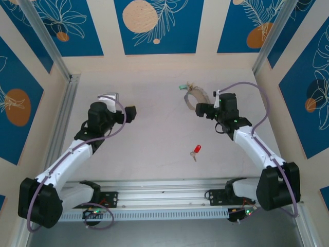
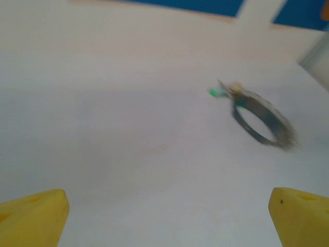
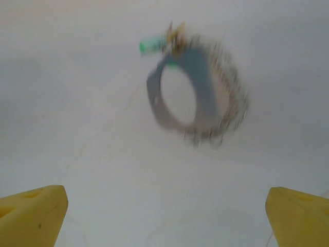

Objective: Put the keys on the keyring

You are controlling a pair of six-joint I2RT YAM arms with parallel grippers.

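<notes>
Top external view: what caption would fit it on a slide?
Left gripper and right gripper open, the right near the keyring; the red-headed key lies well apart.

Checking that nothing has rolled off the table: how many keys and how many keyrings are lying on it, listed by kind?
Red-headed key: 1
Keyring: 1
Total: 2

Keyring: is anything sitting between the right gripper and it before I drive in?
Nothing visible. In the right wrist view, plain table surface runs from the open right gripper to the keyring. From above, the red key lies apart from both, nearer the arm bases and off that line.
</notes>
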